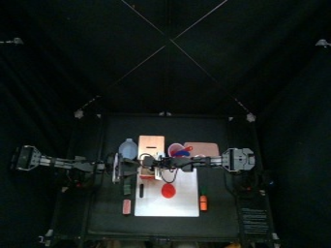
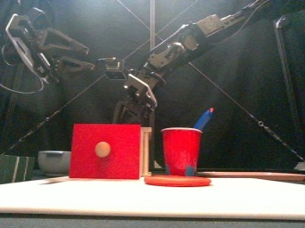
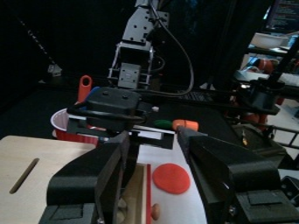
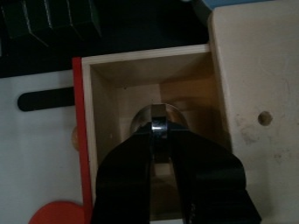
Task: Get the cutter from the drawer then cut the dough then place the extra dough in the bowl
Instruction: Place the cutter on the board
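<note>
Right gripper (image 4: 162,129) is down in the open drawer (image 4: 117,87) of the wooden box (image 4: 251,70), jaws pressed nearly together on the metal cutter (image 4: 163,111), which is inside the drawer, not yet lifted out; my left gripper (image 3: 160,171) is spread wide by the drawer front. I judge step 1 approx. half done, cutting & clearing both left: dough (image 1: 169,191) lies whole on the white board (image 1: 192,205), bowl (image 1: 128,150) waits beside the box. Black table (image 1: 110,218), red cup (image 2: 181,150) near the box, black curtains all round.
</note>
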